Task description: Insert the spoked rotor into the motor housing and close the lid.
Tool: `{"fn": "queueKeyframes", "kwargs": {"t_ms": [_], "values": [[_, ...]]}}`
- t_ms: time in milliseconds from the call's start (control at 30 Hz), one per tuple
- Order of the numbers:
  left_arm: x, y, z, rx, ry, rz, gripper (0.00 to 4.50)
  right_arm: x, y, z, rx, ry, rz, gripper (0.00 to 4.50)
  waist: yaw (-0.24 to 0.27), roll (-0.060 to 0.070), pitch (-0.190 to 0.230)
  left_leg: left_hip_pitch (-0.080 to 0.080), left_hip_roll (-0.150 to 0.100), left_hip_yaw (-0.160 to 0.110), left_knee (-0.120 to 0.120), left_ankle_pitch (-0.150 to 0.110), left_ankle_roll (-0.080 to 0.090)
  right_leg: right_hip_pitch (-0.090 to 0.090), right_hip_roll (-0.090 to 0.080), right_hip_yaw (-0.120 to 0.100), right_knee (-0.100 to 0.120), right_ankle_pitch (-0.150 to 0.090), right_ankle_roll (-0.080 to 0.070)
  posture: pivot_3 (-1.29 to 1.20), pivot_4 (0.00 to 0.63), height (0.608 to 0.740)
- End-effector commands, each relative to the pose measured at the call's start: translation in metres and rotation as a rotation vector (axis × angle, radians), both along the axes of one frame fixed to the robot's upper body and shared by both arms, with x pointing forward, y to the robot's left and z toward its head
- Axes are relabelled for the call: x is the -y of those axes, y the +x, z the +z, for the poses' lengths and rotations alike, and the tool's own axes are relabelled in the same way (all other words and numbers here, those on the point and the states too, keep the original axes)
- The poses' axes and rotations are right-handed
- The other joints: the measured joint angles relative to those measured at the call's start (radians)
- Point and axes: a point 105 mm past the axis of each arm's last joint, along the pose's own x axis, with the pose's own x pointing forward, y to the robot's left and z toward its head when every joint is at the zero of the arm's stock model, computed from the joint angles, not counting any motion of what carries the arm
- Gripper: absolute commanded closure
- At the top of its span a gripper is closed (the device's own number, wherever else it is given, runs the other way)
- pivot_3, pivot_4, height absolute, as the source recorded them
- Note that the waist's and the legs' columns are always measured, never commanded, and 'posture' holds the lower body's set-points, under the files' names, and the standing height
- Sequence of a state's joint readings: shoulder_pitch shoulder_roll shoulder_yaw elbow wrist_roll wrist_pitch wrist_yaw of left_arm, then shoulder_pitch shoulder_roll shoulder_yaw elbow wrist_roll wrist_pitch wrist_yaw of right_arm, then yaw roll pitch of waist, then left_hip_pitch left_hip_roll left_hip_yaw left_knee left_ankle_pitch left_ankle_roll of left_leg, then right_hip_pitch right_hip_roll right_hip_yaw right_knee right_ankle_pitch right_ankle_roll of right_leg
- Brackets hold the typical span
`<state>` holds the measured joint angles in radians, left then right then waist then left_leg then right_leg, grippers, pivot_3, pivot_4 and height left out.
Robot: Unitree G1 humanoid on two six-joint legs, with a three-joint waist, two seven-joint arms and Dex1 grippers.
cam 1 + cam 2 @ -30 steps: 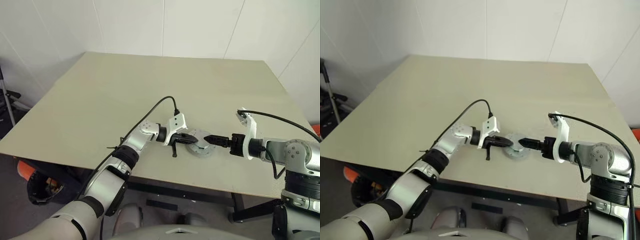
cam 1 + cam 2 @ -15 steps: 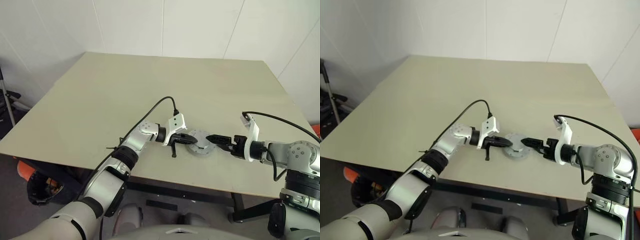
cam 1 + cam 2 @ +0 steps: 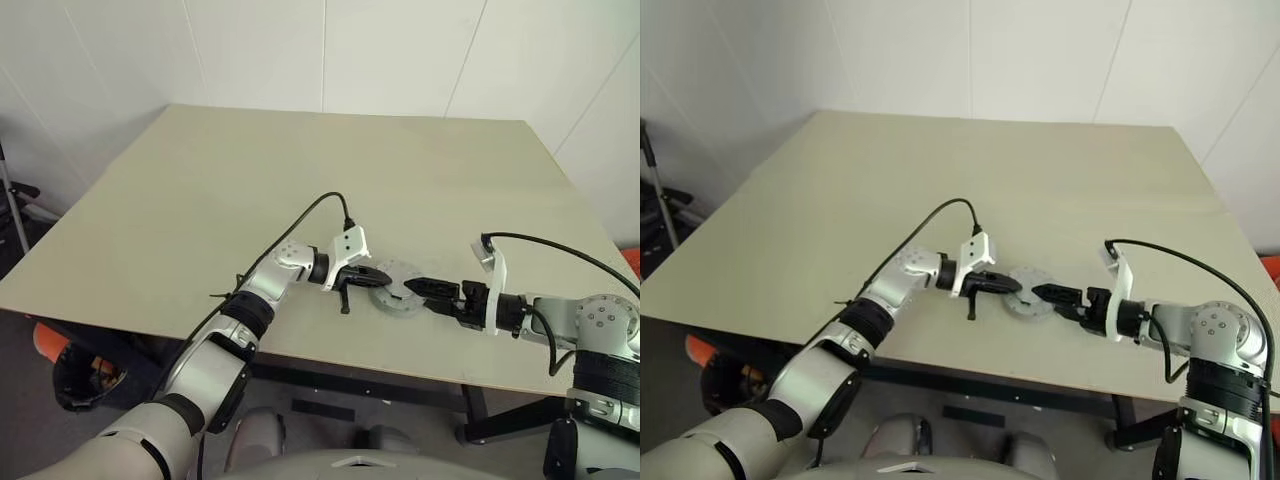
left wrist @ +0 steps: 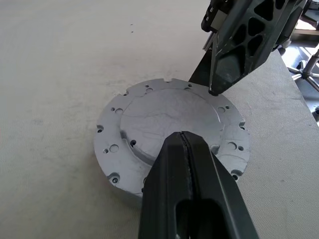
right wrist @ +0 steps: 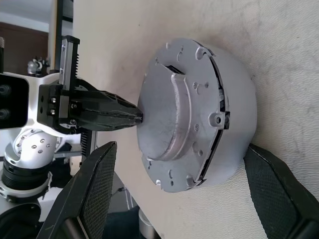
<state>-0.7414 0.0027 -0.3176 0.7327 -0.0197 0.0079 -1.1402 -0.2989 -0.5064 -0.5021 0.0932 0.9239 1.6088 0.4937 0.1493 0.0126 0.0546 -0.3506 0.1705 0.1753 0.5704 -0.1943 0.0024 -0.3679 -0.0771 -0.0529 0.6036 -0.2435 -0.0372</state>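
Left tool [image 4: 185, 149] shut, tip on lid [image 4: 169, 117], right tool [image 3: 418, 288] spread wide around motor housing [image 5: 234, 124]

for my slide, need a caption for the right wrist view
Open right end effector straddling the closed motor housing, left end effector touching its lid.

Head pair: high above the near edge of the table [image 3: 200, 190], facing forward and down, far enough to take in the whole top. Left wrist: close and low, aimed along shut fingers at the lid [image 4: 169, 122], with the other gripper at 1 o'clock. Right wrist: equally close, facing that same lid [image 5: 174, 119] from the opposite side, between widely spread fingers.
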Motion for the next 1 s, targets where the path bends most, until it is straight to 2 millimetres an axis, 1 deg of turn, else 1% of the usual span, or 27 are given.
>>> {"fn": "queueKeyframes", "kwargs": {"t_ms": [33,100,167,200,267,400,433,467,667,800,1000], "values": [[-0.001,-0.002,-0.003,-0.002,0.021,-0.007,4.50,-0.010,0.007,0.006,0.038,0.106,-0.022,0.02,0.000,0.000,0.000,0.000,0.000,0.000,0.000,0.000,0.000,0.000,0.000,0.000,0.000,0.000,0.000,0.00,0.000,0.740],[-0.001,-0.002,-0.004,-0.002,0.022,-0.007,4.50,-0.012,0.006,0.008,0.049,0.138,-0.032,0.02,-0.001,0.000,0.000,0.000,0.000,0.000,-0.001,0.000,-0.001,-0.001,0.000,0.000,0.000,0.000,0.000,0.00,0.000,0.740],[-0.001,-0.003,-0.004,-0.003,0.023,-0.010,4.50,-0.017,0.001,0.008,0.058,0.154,-0.013,0.02,-0.001,0.000,0.000,0.000,0.000,0.000,-0.001,0.001,-0.001,-0.001,0.000,0.000,0.001,0.000,0.000,0.00,0.000,0.740],[-0.001,-0.003,-0.004,-0.003,0.023,-0.011,4.50,-0.019,0.000,0.009,0.062,0.157,-0.008,0.20,0.000,0.000,0.000,0.000,0.000,0.000,-0.001,0.001,-0.001,-0.001,0.000,0.000,0.001,0.000,0.000,0.00,0.000,0.740],[0.000,-0.003,-0.003,-0.003,0.022,-0.013,4.50,-0.019,0.000,0.010,0.067,0.160,-0.012,0.62,0.001,0.000,0.000,0.000,0.000,0.000,-0.002,0.001,-0.001,-0.001,0.000,0.000,0.000,0.000,-0.001,0.00,0.000,0.740],[0.001,-0.004,-0.003,-0.004,0.020,-0.017,4.50,-0.018,-0.001,0.013,0.080,0.164,-0.008,1.97,0.001,0.000,0.000,-0.001,0.000,0.001,-0.003,0.001,-0.001,-0.003,0.000,0.000,0.000,0.003,-0.005,0.00,0.000,0.740],[0.001,-0.004,-0.003,-0.004,0.020,-0.017,4.50,-0.018,-0.002,0.014,0.082,0.165,-0.004,2.27,0.001,0.000,0.000,-0.002,0.000,0.001,-0.003,0.001,-0.001,-0.003,0.000,0.000,0.000,0.003,-0.005,0.00,0.000,0.740],[0.001,-0.004,-0.003,-0.004,0.019,-0.016,4.50,-0.017,-0.002,0.015,0.084,0.164,-0.004,2.48,0.003,0.001,0.000,-0.001,0.000,0.001,-0.003,0.001,-0.001,-0.002,0.000,0.000,0.000,0.002,-0.006,0.00,0.000,0.740],[0.001,-0.004,-0.003,-0.005,0.019,-0.014,4.50,-0.014,0.001,0.020,0.103,0.166,-0.016,2.52,0.004,0.001,0.000,-0.001,0.000,0.001,-0.003,0.001,-0.001,-0.002,0.000,0.000,-0.001,0.000,-0.002,0.00,0.000,0.740],[0.001,-0.004,-0.004,-0.005,0.019,-0.014,4.50,-0.020,-0.003,0.024,0.118,0.181,0.016,2.52,0.005,0.001,0.000,-0.002,0.000,0.001,-0.004,0.001,-0.001,-0.002,0.000,0.000,-0.001,0.002,-0.006,0.00,0.000,0.740],[0.001,-0.005,-0.004,-0.006,0.019,-0.015,4.50,-0.023,-0.013,0.026,0.118,0.200,0.045,2.52,0.005,0.001,0.000,-0.002,0.000,0.001,-0.005,0.001,-0.001,-0.003,0.000,-0.001,-0.002,0.002,-0.005,0.00,0.000,0.740]]}}
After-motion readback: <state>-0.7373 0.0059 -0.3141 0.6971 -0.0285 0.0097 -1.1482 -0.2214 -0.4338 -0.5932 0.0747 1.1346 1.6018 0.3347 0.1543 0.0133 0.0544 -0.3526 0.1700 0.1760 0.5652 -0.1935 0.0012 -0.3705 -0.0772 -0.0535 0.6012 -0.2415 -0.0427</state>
